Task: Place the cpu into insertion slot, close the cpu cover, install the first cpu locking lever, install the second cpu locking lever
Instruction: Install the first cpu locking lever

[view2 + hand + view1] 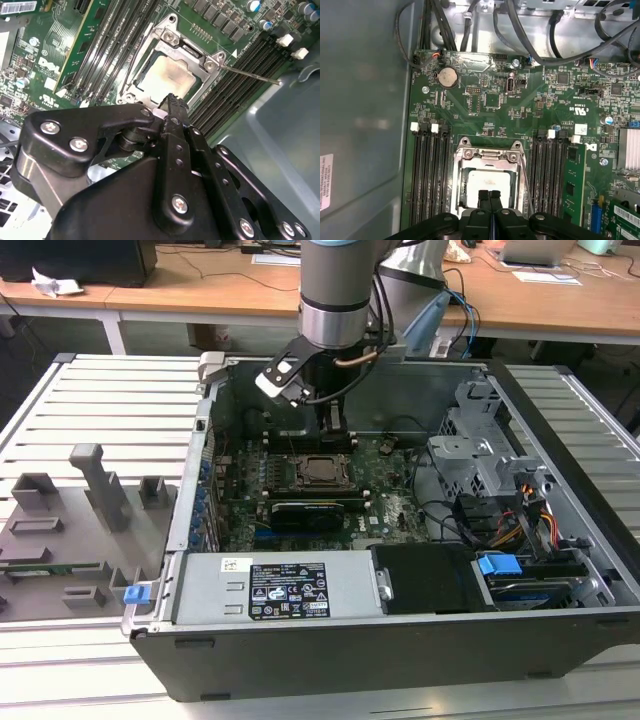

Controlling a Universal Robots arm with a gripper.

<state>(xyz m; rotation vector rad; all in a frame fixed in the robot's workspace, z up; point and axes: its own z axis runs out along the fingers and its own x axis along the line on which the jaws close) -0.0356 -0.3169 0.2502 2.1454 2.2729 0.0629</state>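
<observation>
In the exterior view the arm reaches down into the open computer case (560, 540), which lies on the slatted worktop (100, 400). The claw (335, 435) hangs just above the insertion slot (320, 472) on the green motherboard (390, 505). That view does not show how the fingers stand.

Both wrist views do. In the first wrist view the claw (490, 194) has its two black fingertips (484, 196) pressed together with nothing between them. Directly beneath its tips the cpu (482, 181) sits in the slot, pale top up. The cpu cover (489, 156) lies flat around it, and the chip shows through its window. Memory slots (427, 175) flank the claw on both sides. A coin battery (446, 77) lies further out on the board.

The second wrist view looks along the closed claw (172, 100) from behind its linkage. The cpu (167, 77) is just beyond the tip, framed by the cover (190, 50). This view also shows a thin metal lever (250, 75) running out from the socket corner across the neighbouring memory slots, away from the claw.
</observation>
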